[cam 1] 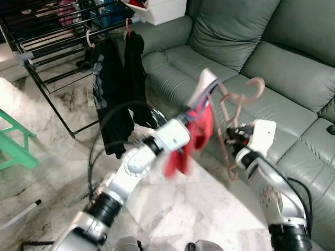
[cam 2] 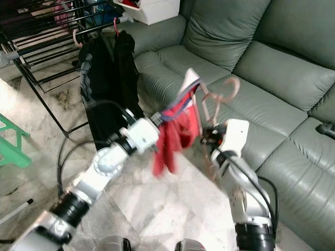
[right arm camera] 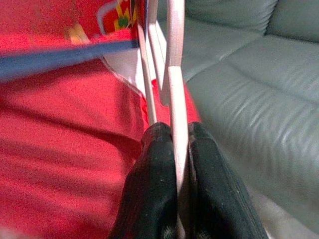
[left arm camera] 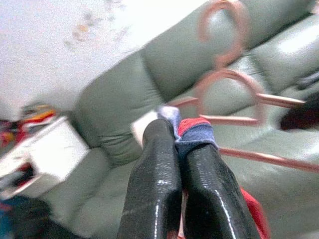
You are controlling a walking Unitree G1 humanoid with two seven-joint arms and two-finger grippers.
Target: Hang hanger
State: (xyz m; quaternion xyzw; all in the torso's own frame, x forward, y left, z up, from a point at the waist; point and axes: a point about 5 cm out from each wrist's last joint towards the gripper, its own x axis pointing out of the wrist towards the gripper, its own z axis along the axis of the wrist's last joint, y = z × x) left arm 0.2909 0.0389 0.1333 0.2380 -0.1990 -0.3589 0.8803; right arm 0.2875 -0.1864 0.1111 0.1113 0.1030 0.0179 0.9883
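A pink plastic hanger hangs in the air in front of the sofa, its hook pointing up toward the cushions. My right gripper is shut on one pink bar of the hanger. A red garment with blue and white trim droops beside the hanger. My left gripper is shut on the garment's blue and red edge, close to the hanger's neck. The black drying rack stands at the back left.
Two black garments hang from pink hangers on the rack's near rail. A grey-green sofa fills the right side. A white storage box sits behind the sofa arm. A green stool stands on the marble floor at left.
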